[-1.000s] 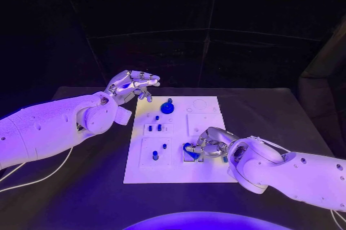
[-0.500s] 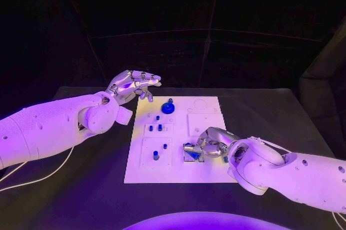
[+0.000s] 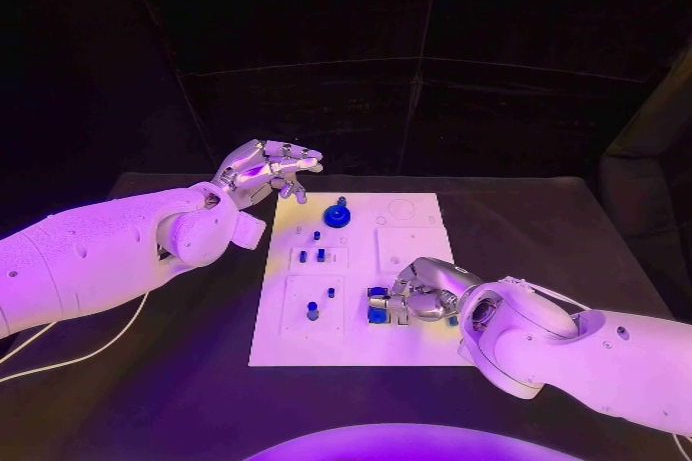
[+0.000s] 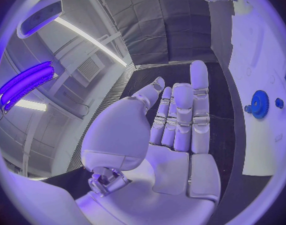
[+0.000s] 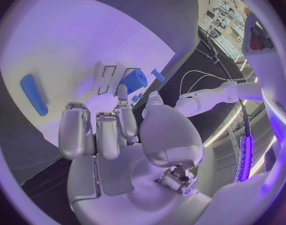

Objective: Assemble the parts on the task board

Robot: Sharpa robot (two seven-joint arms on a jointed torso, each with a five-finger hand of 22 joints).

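Two views differ: the right wrist view shows a blue cylinder [image 5: 33, 94] lying flat on the task board [image 5: 68, 50], hidden from the head. Right hand [image 3: 411, 301] at a blue part [image 3: 378, 316]; left hand [image 3: 270, 168] curled, empty.

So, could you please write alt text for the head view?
The right robot hand is over the white board, fingers at a small blue part. The left robot hand hovers beyond the board's far left corner, holding nothing, near a blue gear.

Left hand [image 4: 174, 130] rising through middle of view, fingers [image 4: 199, 105] lying straight and close together, holding nothing. Task board [image 4: 262, 135] showing beside it, blue gear-shaped part [image 4: 260, 104] standing on it, smaller blue part [image 4: 278, 103] just beside.
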